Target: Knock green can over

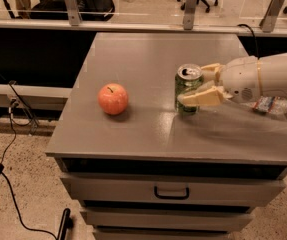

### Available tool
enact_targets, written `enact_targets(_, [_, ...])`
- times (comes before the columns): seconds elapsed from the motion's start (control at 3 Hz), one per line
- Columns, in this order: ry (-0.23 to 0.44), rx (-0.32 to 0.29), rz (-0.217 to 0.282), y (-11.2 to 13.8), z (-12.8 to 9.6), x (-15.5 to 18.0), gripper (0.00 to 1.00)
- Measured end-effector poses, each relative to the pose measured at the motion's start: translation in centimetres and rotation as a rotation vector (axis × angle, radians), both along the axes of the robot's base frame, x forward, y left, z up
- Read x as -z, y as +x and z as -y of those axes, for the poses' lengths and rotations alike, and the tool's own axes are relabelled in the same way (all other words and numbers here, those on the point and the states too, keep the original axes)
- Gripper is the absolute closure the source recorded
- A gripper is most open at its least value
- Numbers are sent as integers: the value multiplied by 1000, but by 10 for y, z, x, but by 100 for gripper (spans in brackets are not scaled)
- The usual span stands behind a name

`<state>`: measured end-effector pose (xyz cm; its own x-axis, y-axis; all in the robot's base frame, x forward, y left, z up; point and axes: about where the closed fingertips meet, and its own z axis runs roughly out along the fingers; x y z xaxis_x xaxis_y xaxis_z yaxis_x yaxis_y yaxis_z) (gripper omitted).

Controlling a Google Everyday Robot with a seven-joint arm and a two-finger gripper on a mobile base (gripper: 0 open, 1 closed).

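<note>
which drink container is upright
The green can, upright with its silver top up, right at the gripper. The clear plastic bottle lies on its side behind the arm at the right.

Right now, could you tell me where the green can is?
Camera view: the green can is held upright just above the cabinet top, right of the apple, with the tool at its right side.

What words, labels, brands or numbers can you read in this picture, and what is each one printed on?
No text here can be read.
Green can, held upright just above the cabinet top: pale markings on its side, too blurred to read.
Clear plastic bottle, lying under the arm: coloured label, too blurred to read.
Gripper, at the can: no lettering visible.
Apple: none.
</note>
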<state>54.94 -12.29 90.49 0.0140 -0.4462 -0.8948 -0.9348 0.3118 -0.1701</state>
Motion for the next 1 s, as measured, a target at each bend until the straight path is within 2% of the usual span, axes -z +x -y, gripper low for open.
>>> enact_targets(0.33, [-144,55,18,-8,6,-16,100])
enact_targets(0.67, [-309,112,-15,-15,16,-24,100])
enact_targets(1.0, [-458,163,-77,-13,30,-20,100])
